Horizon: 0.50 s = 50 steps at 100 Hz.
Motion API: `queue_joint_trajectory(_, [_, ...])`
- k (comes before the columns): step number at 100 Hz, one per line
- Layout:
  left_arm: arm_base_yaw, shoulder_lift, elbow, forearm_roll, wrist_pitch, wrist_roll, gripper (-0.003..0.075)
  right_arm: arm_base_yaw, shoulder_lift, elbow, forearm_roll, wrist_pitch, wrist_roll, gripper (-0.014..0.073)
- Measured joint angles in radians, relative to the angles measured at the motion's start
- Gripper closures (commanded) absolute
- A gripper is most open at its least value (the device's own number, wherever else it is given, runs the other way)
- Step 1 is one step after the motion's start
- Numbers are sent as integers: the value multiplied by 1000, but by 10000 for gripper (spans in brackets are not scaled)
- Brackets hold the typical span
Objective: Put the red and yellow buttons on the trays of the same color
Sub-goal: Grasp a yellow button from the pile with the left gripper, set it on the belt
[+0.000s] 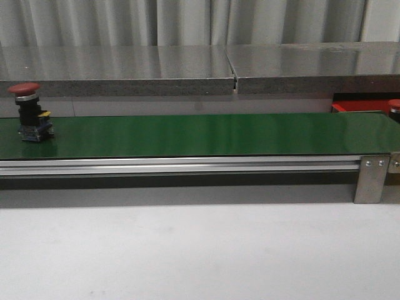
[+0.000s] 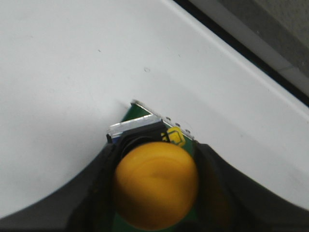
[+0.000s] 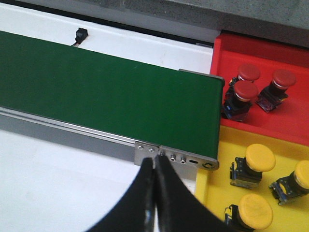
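On green belt (image 1: pixel 206 134), far left: red button (image 1: pixel 31 112) upright. Left tool (image 2: pixel 154 193) clamped on yellow button (image 2: pixel 155 183) above white desk (image 2: pixel 72 72). Right tool (image 3: pixel 155 193) closed, empty, near belt's right end; red tray (image 3: pixel 289 121) holds three red buttons, yellow tray (image 3: pixel 217 193) three yellow.

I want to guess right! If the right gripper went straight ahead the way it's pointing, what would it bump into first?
Probably the metal bracket at the green belt's edge. The shut right gripper points right at it, though how far above it the gripper hangs is unclear.
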Motion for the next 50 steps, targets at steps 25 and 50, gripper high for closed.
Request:
queue_joint_trajectory(25, [-53, -46, 130, -2, 0, 56, 618, 0, 0, 0, 0, 0, 0, 660])
queue_joint_trajectory(50, [-68, -44, 172, 30, 4, 68, 612, 0, 0, 0, 0, 0, 0, 660])
